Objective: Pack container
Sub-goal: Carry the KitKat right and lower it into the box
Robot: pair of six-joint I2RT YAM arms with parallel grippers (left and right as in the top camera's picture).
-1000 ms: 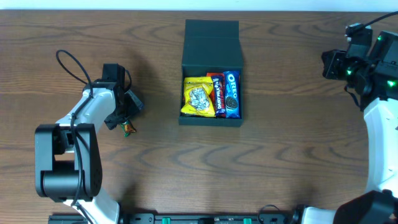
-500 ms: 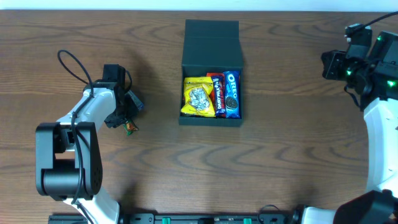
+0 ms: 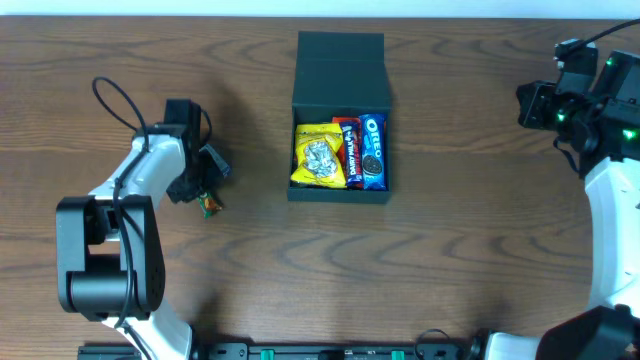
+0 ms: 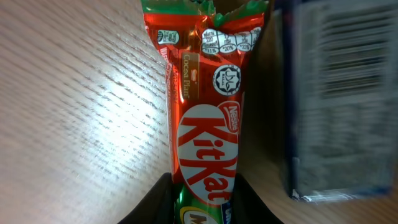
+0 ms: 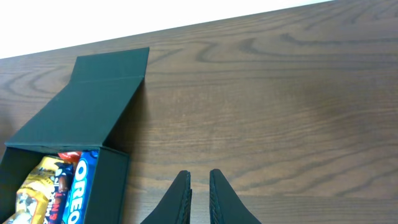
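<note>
Closing since a second ago, my left gripper (image 4: 202,200) now clamps a red foil KitKat bar (image 4: 208,124), left. My right gripper (image 5: 199,179), far right, sits pinched together. Centre far lies the open dark grey-green square cardboard container (image 3: 340,60).

The table (image 3: 450,250) is dark brown wood with wavy lines in it, and it fills the whole view from above. A dark grey-green container (image 3: 338,195) sits on it in the middle, near the far edge, with its lid flap lying open and flat on the wood behind it. A red KitKat bar (image 4: 208,143) is held in the left gripper over the left part of the table, well apart from the container.
</note>
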